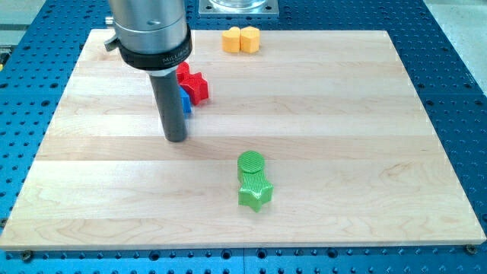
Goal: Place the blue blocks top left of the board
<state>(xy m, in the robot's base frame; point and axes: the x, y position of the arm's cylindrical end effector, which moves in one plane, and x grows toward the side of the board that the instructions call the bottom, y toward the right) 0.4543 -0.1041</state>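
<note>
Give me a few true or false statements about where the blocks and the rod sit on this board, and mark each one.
1. The two yellow blocks touch each other at the view's top edge of the wooden board. True.
2. The green round block lies far from the green star block. False: they touch, with the round one just above the star.
3. My tip rests below and left of the blue block. True.
4. The red star block sits at the view's bottom right. False: it sits upper left, beside the rod.
</note>
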